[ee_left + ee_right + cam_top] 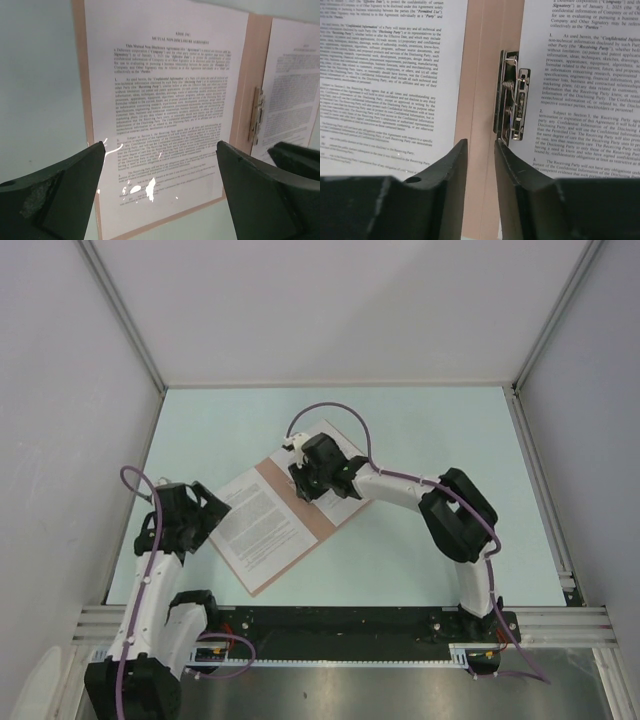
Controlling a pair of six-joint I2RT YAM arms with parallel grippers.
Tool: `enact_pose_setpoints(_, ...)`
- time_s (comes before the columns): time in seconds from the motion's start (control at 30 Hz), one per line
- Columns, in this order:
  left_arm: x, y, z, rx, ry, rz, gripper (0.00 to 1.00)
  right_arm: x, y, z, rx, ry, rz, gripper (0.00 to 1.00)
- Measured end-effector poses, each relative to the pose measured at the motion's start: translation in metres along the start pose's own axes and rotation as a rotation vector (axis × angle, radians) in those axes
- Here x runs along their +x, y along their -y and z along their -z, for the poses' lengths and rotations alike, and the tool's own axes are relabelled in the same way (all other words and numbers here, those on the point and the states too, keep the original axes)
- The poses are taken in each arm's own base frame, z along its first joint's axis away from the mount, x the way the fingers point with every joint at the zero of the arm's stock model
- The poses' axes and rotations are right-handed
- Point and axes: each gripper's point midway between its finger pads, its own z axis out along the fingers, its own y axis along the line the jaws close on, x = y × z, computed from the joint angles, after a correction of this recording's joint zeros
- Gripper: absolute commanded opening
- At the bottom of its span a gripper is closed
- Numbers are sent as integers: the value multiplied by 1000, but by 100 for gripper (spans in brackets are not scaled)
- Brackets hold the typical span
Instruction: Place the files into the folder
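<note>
Folder (285,490) open, spine (480,75) diagonal, files (160,85) on both halves. Left tool (160,150) wide apart, empty; right tool (481,145) narrow gap over spine.

From above, the right tool (300,466) hides part of the right-hand sheet (343,510).

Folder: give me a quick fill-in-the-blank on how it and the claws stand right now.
The folder lies flat and ____.
The printed sheets resting on it number ____.
The metal clip sits beside the folder's ____.
Between left claw and right claw, the one spread wider is the ____.
Missing words: open; two; spine; left.
</note>
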Motion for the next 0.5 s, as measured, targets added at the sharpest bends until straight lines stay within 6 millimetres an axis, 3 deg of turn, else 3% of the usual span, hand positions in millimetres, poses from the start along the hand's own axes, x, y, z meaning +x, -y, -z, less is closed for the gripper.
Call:
enact_pose_setpoints(0.17,25,-1,0,20,-58,-45,100,-2,2,-28,59,-9,63,41)
enact_pose_setpoints(0.27,29,1,1,35,-67,-52,100,5,6,-42,101,-37,93,44)
enact_pose_setpoints(0.37,30,3,1,41,-71,-47,100,11,11,-51,141,-60,127,41)
enact_pose_setpoints(0.5,31,3,0,41,-79,-49,100,7,13,-50,170,-56,156,28)
